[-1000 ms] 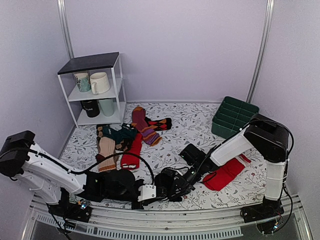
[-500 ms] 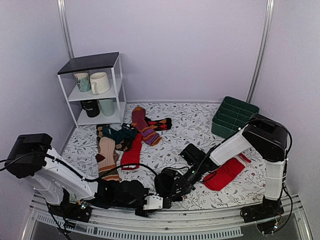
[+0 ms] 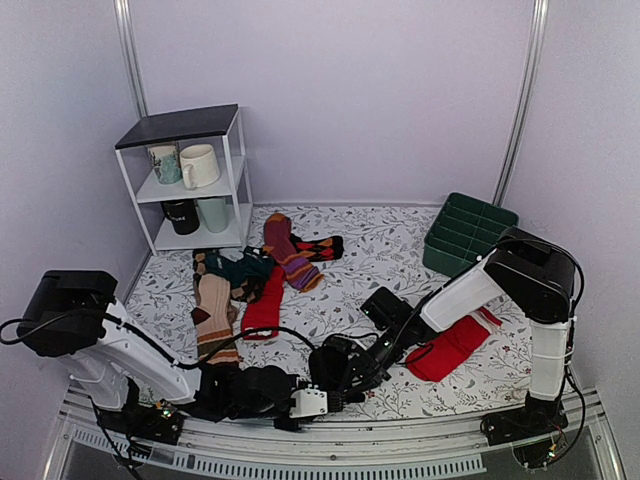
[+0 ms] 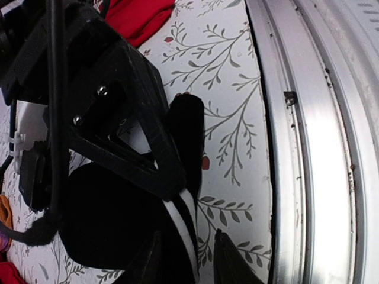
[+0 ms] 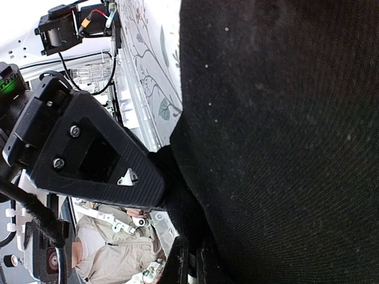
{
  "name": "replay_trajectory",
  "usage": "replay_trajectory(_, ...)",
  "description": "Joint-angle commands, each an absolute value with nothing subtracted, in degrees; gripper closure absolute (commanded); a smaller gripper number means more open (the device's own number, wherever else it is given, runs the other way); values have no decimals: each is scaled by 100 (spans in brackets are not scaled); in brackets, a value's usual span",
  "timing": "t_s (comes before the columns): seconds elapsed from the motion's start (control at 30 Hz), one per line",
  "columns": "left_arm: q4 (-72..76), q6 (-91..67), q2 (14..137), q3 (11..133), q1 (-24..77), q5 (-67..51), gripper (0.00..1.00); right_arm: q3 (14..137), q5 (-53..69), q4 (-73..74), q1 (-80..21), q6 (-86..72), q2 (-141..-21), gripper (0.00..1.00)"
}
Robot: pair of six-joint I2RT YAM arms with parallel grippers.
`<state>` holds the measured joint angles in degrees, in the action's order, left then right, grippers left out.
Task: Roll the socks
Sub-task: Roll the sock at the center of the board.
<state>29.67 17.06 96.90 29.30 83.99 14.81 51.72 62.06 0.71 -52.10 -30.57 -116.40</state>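
Both socks [image 5: 284, 148], looking limp and light, are bunching against the right claw [image 5: 190, 266], which is pinching them, while the left claw [image 4: 189, 263] is straddling the striped cuff [image 4: 185, 222], jaws apart, without a firm hold.

A robot lab test booth: bare lilac walls [image 3: 350, 100], aluminium rail [image 3: 400, 452], flowered tablecloth [image 3: 380, 260].

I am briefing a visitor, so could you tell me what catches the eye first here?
Low at the front, the right gripper is shut on the black socks while the left gripper stands open around their striped cuff. A colourful sock heap lies behind, left of centre.
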Motion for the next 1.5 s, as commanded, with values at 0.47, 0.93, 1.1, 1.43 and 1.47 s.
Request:
replay_trajectory(0.47, 2575, 1315, 10193, 3189, 8381, 1716, 66, 4736, 5269, 714, -5125, -3330, -12164, 100)
replay_trajectory(0.93, 2256, 852, 10112, 3012, 8306, 1318, 88, 4659, 5373, 504, -5132, -3453, -12208, 100)
replay_trajectory(1.1, 2268, 677, 9816, 2734, 8305, 1429, 77, 4636, 5378, 472, -5124, -3487, -12199, 100)
replay_trajectory(1.43, 2556, 765, 9923, 2753, 8291, 1539, 80, 4623, 5367, 423, -5129, -3532, -12208, 100)
replay_trajectory(1.47, 2618, 772, 9933, 2745, 8294, 1565, 80, 4621, 5363, 419, -5125, -3533, -12203, 100)
